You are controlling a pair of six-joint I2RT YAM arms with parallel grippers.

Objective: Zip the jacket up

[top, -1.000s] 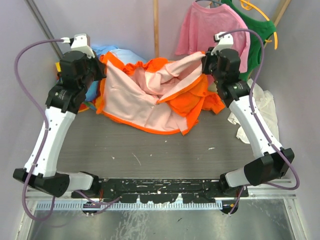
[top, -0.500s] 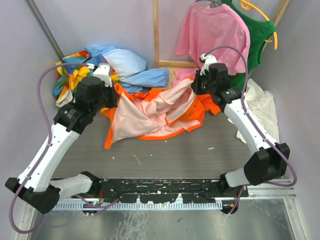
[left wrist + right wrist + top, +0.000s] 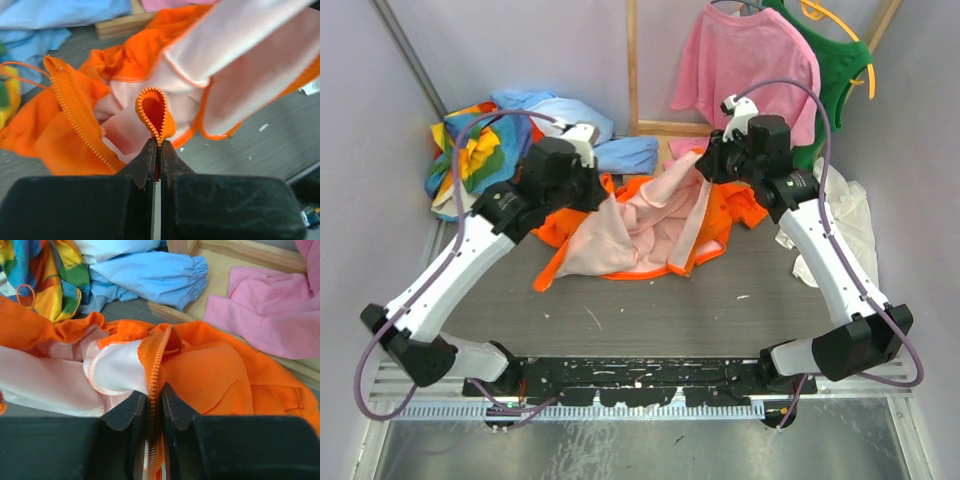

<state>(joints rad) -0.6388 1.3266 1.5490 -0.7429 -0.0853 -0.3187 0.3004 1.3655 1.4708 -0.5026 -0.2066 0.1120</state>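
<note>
The orange jacket (image 3: 650,225) lies crumpled on the table with its pale pink lining up, between both arms. My left gripper (image 3: 592,190) is shut on a folded loop of its zipper edge (image 3: 156,117) and holds it off the table. My right gripper (image 3: 705,165) is opening around another stretch of zipper edge (image 3: 154,371) at the jacket's far right, also lifted. In the left wrist view (image 3: 156,145) the zipper teeth (image 3: 75,117) run open down the left. In the right wrist view (image 3: 152,392) the teeth pass between the fingers.
A multicoloured patchwork garment (image 3: 470,155) and light blue cloth (image 3: 585,135) lie at the back left. A pink T-shirt (image 3: 745,60) and a green garment (image 3: 840,70) hang at the back right. White cloth (image 3: 840,215) lies at the right. A wooden frame (image 3: 665,128) runs along the back.
The left arm has swung right and inward with the jacket edge, bunching the jacket toward the middle. The right gripper has dropped, then stayed near the back right, now opening.
</note>
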